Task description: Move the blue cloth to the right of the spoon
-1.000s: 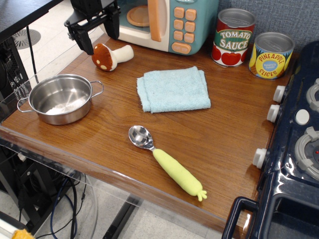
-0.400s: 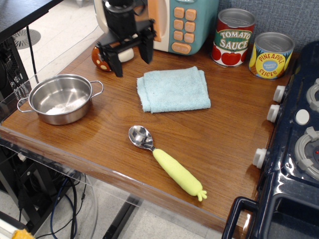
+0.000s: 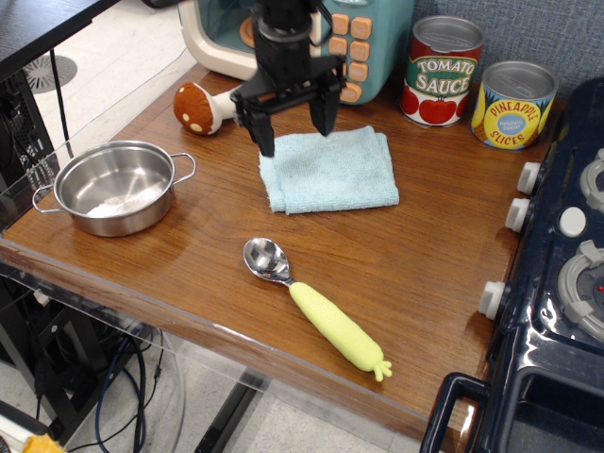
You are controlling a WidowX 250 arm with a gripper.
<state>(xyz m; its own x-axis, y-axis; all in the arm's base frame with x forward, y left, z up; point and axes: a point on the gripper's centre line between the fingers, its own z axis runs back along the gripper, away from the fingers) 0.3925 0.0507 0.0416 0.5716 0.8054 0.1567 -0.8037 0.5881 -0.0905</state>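
steel pot (image 3: 115, 186): far left of the wooden counter (image 3: 425, 264), two handles, nothing visible inside, well apart from the cloth.
toy mushroom (image 3: 209, 106): lying on its side behind the pot, brown cap with pale spots, stem pointing right toward the gripper.
gripper (image 3: 293, 121): black, jaws spread wide apart, nothing between them; tips point down over the cloth's back-left edge; can't tell if they touch it.
toy microwave (image 3: 359, 42): at the back, teal with orange buttons; top cut off by the frame, door partly hidden behind the arm.
blue cloth (image 3: 332, 171): folded, roughly square, flat on the counter mid-back; back-left corner partly covered by a finger.
spoon (image 3: 313, 306): in front of the cloth, apart from it; metal bowl toward the left, yellow-green handle running diagonally right toward the front edge.
tomato sauce can (image 3: 443, 72): upright, back right of the cloth.
pineapple slices can (image 3: 512, 105): upright, just beside the tomato can.
toy stove (image 3: 557, 283): dark blue, right edge, white knobs, largely cut off.
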